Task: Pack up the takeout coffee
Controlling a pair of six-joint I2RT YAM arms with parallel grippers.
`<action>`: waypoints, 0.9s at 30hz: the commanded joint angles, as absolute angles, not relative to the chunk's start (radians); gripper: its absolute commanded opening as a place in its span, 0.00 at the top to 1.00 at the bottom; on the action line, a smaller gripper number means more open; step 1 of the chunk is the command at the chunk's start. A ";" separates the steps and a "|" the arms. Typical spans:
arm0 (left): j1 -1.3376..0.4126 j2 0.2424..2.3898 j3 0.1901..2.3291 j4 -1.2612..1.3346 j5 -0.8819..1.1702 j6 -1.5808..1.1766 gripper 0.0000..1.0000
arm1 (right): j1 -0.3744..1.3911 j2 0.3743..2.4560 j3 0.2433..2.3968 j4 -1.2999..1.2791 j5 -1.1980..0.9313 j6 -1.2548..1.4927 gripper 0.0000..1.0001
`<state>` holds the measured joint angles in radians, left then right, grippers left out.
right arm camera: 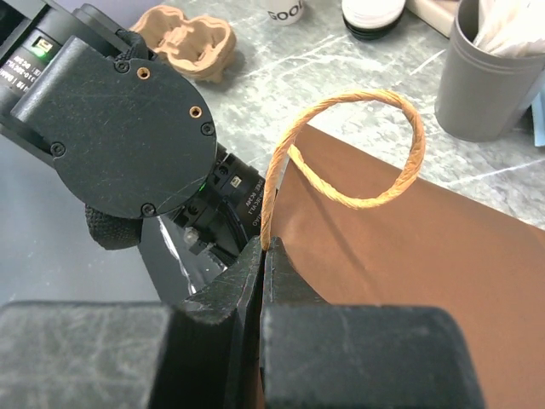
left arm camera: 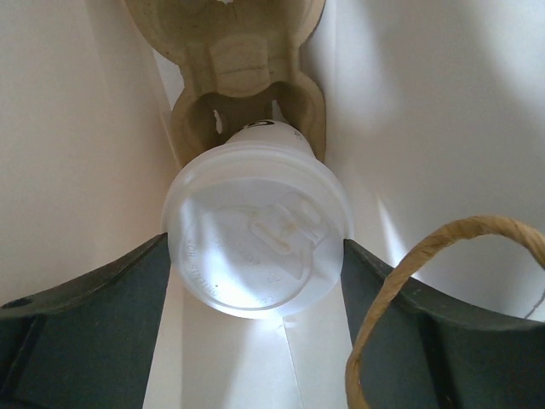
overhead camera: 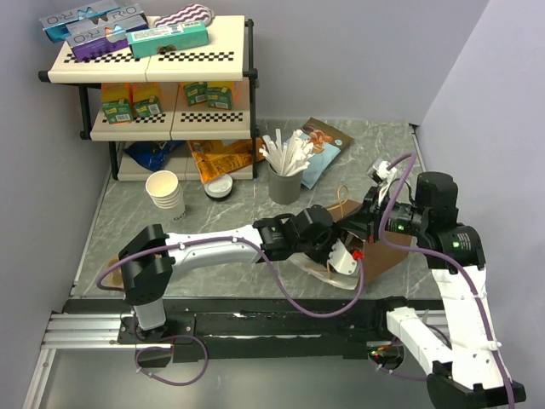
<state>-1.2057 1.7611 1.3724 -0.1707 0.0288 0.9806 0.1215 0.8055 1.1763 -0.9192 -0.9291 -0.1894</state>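
Observation:
The takeout coffee (left arm camera: 255,234), an off-white cup with a round white sip lid, sits deep inside the white-lined brown paper bag (overhead camera: 385,256). Its far end rests in the notch of a tan pulp cup carrier (left arm camera: 230,51). My left gripper (left arm camera: 255,247) reaches into the bag, its dark fingers (left arm camera: 102,315) pressed against both sides of the lid. From above, the left gripper (overhead camera: 345,254) is at the bag's mouth. My right gripper (right arm camera: 271,243) is shut on the bag's rim at the foot of the twine handle (right arm camera: 375,111). A twine handle loop (left arm camera: 443,247) hangs beside the left gripper's right finger.
A grey straw holder (overhead camera: 285,183), a stack of lidless cups (overhead camera: 166,194) and loose lids (overhead camera: 219,187) stand behind the bag. A stocked shelf (overhead camera: 149,64) fills the back left. A tan carrier (right arm camera: 183,38) lies on the table past the left arm.

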 commanded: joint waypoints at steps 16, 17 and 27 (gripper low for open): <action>-1.209 1.779 1.408 -0.077 0.100 0.991 0.99 | 0.066 0.742 1.071 -1.034 -1.002 -0.294 1.00; -1.209 1.785 1.404 -0.060 0.098 0.989 0.99 | 0.063 0.753 1.081 -1.061 -0.996 -0.323 1.00; -1.210 1.809 1.404 -0.008 0.089 0.973 0.99 | 0.049 0.788 1.160 -1.117 -0.799 -0.403 1.00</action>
